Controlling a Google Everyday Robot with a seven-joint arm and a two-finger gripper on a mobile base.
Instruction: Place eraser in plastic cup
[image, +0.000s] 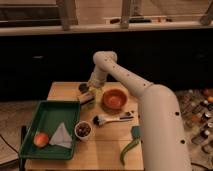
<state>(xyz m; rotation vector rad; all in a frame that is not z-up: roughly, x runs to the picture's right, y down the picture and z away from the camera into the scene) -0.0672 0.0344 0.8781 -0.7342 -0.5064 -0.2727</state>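
You see the gripper (86, 94) lowered over the far side of the wooden table (107, 145), between the green tray (35, 112) and the orange bowl (114, 99). The eraser (87, 99), pale above and dark below, sits right at its tip. Whether the claw pinches it cannot be told. A small cup (83, 130) with dark contents stands nearer, against the tray's right edge.
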